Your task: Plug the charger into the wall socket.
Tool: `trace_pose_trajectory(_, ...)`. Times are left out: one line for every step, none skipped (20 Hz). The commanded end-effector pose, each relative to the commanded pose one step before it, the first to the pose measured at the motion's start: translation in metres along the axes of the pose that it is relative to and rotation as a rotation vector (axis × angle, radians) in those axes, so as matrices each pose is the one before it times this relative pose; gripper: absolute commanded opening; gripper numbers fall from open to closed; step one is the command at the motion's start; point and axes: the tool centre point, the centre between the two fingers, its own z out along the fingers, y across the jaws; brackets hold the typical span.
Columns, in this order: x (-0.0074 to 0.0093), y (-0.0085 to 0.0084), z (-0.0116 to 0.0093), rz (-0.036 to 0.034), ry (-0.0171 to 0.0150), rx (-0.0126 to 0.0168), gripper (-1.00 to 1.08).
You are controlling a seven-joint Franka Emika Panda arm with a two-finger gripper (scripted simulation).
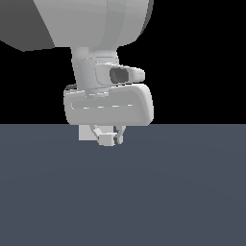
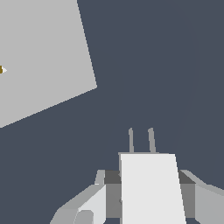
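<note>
My gripper point(image 1: 108, 138) is shut on the charger point(image 1: 106, 140), a small white block held just above the dark floor. In the wrist view the charger point(image 2: 151, 188) sits between my fingers point(image 2: 87, 205), with its two grey prongs point(image 2: 141, 140) sticking out away from the hand. The wall socket point(image 2: 39, 57) is a flat off-white square plate, cut off by the picture's edge, with one orange-brown hole point(image 2: 1, 70) showing. The prongs are well apart from the plate and off to one side of it. In the exterior view a pale square point(image 1: 86, 133), partly hidden behind my hand, seems to be the socket.
A dark grey-blue floor point(image 1: 168, 192) fills the lower half of the exterior view, with black background above. The arm's large white links point(image 1: 96, 24) fill the top of that view.
</note>
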Motion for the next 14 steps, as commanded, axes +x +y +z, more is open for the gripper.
trace_pose_trajectory(0.00288,-0.00753,-0.00569,-0.06782,0.00118,0.02190,-1.00)
trace_pose_trajectory(0.00103,-0.00288,-0.00208,-0.02550,0.00005,0.00838,-1.00)
trace_pose_trajectory(0.00100,-0.00285,-0.00205,-0.02518,-0.00001,0.00828,-1.00)
trace_pose_trajectory(0.00097,-0.00282,-0.00202,-0.02487,-0.00006,0.00819,-1.00)
trace_pose_trajectory(0.00094,-0.00279,-0.00198,-0.02458,-0.00012,0.00811,-1.00)
trace_pose_trajectory(0.00091,-0.00276,-0.00195,-0.02429,-0.00018,0.00803,-1.00)
trace_pose_trajectory(0.00087,-0.00272,-0.00190,-0.02387,-0.00024,0.00790,-1.00)
trace_pose_trajectory(0.00081,-0.00258,-0.00179,-0.02257,-0.00029,0.00748,-1.00)
trace_pose_trajectory(0.00074,-0.00243,-0.00166,-0.02115,-0.00033,0.00703,-1.00)
trace_pose_trajectory(0.00067,-0.00227,-0.00155,-0.01977,-0.00036,0.00658,-1.00)
trace_pose_trajectory(0.00061,-0.00213,-0.00143,-0.01843,-0.00039,0.00615,-1.00)
trace_pose_trajectory(0.00055,-0.00198,-0.00132,-0.01711,-0.00041,0.00572,-1.00)
trace_pose_trajectory(0.00049,-0.00184,-0.00121,-0.01583,-0.00043,0.00530,-1.00)
trace_pose_trajectory(0.00044,-0.00170,-0.00110,-0.01457,-0.00045,0.00489,-1.00)
